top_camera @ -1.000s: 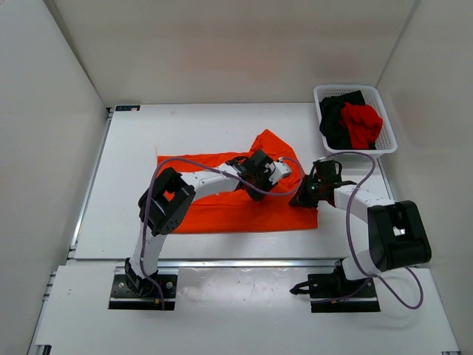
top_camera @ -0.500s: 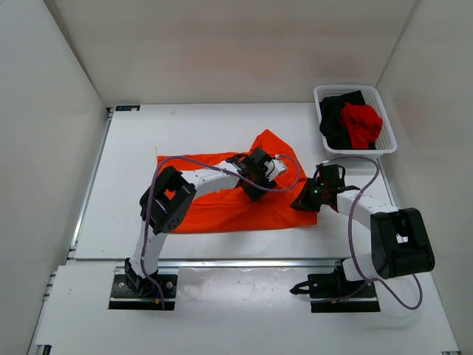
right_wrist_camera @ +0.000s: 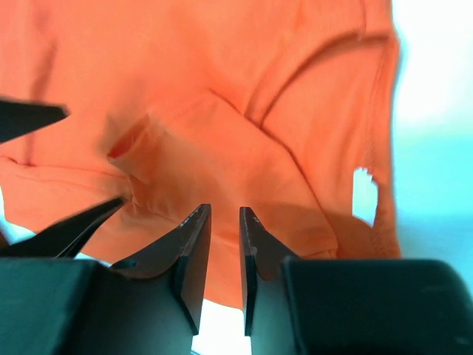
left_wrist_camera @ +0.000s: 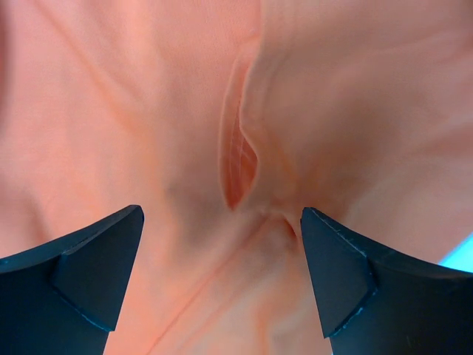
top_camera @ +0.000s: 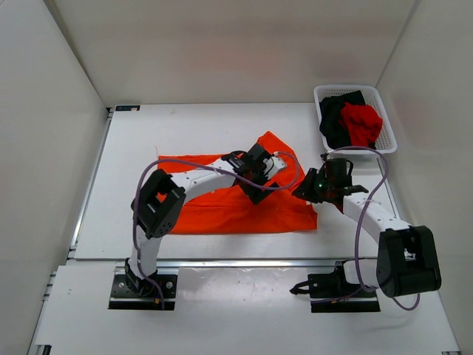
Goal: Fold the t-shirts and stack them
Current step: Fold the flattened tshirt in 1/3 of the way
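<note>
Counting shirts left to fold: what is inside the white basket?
The white basket holds a crumpled black t-shirt and a red t-shirt bunched beside it. They cover most of the basket's floor, so anything beneath them is hidden.

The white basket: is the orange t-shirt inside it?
No, the orange t-shirt lies spread on the table, outside the white basket.

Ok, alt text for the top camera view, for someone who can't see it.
An orange t-shirt lies on a white table, with the left arm and right arm reaching onto its right half. A white basket at the far right corner holds a black t-shirt and a red t-shirt.
</note>
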